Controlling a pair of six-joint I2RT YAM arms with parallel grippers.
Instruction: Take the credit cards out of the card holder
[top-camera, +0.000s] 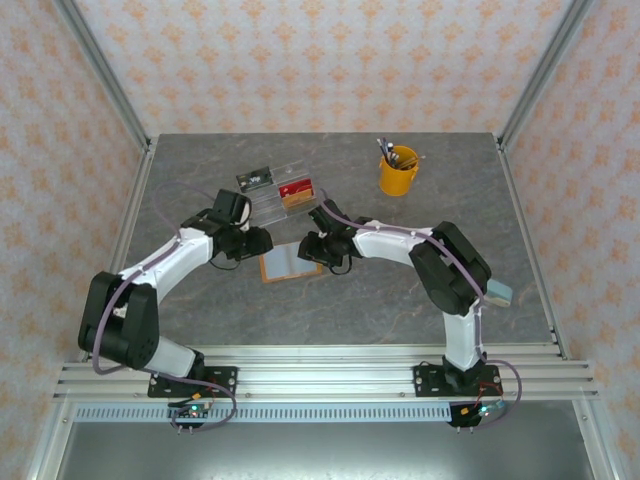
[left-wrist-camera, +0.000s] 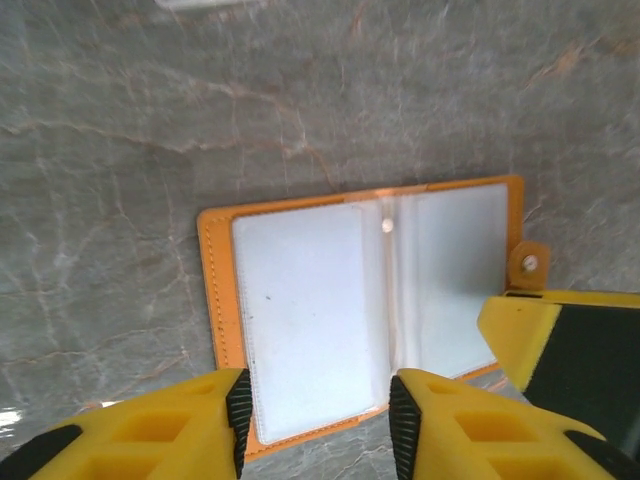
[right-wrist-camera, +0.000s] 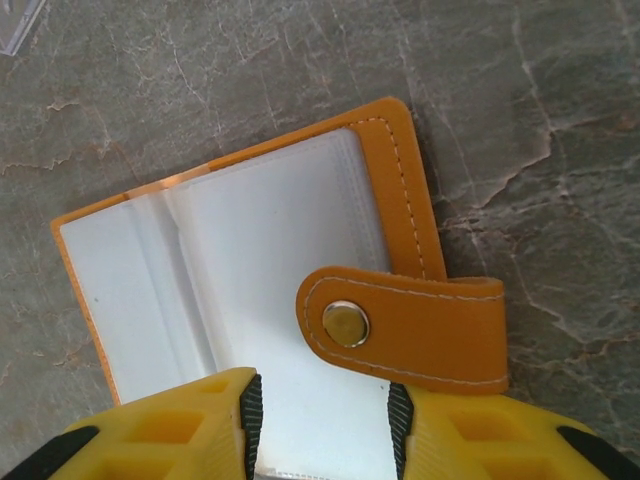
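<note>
The grey stone counter (top-camera: 400, 300) is carrying everything, and both arms are reaching in over its middle. The card holder (top-camera: 288, 267) is lying there opened flat, inner side up, its pale sleeves showing inside the orange border. A clear tray (top-camera: 262, 207) is sitting at 12 o'clock from it, with a red flat item (top-camera: 295, 190) inside that may be one of the credit cards, though it is too small to tell. A yellow cup (top-camera: 398, 177) of pens is standing well apart at 2 o'clock.

The left pincer (left-wrist-camera: 318, 405) is coming at the holder from 10 o'clock in the top view. Its jaws are standing apart with nothing clamped, straddling the near edge of one sleeve page. The right pincer (right-wrist-camera: 325, 410) is coming in from 2 o'clock, likewise released, its pads framing the opposite page just beside the snap strap (right-wrist-camera: 400, 325), which is folding back over the sleeves. Whether either pincer is pressing on the holder cannot be told.

No card edge is showing in the sleeves, so whether any is inside is unclear. The step appears to be steadying and searching the opened holder. The next move is likely asking one pincer to pin a page while the other is nipping a card edge at a sleeve mouth and sliding it out.
</note>
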